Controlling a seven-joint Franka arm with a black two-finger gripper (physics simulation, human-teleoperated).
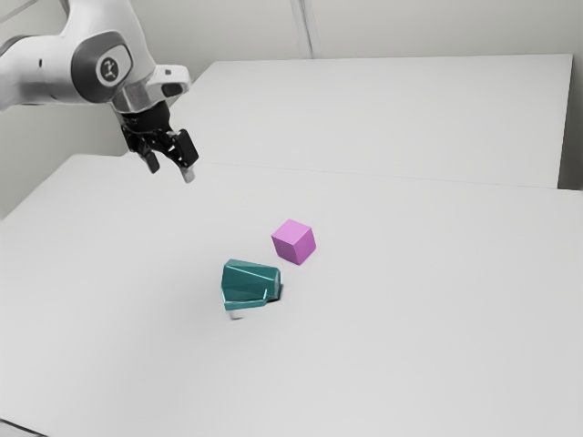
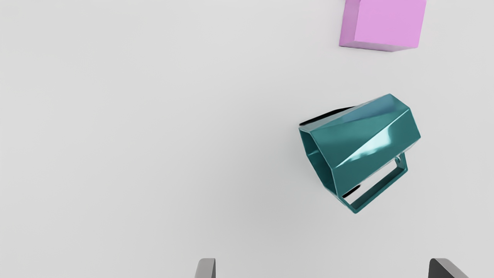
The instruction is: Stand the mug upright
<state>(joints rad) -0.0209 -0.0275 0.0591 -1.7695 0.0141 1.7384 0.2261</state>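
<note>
— Nearest the wrist camera, see the claw (image 1: 171, 171), with grey tips at both fingers (image 2: 206, 269).
— Opened how far?
— Set wide, with a broad gap from one finger to the other. Hanging above the table in the exterior view, well apart from the mug.
— Right. Now going from biggest down?
— Starting with the surface (image 1: 410, 346): plain, pale, spread broadly under everything else.
— And then?
— Then to the arm (image 1: 46, 73), white with dark grey at the joint. Coming in at the exterior view's upper left, bent downward toward the claw.
— Got that. And on to the mug (image 1: 250, 280)?
— Lying on its side on the surface, tipped right over. Coloured dark teal, faceted and glossy, narrowing toward the base. Pointing mouth-first toward the exterior view's left.
— Placed near anything?
— Near the cube (image 1: 293, 241), but not touching. Coloured pinkish purple, resting on the surface, farther back than the mug and more to the exterior view's right.
— Down to the smallest, then?
— To the mug's handle (image 2: 380, 189): squared off, teal too, jutting out on the side away from the cube.
</note>
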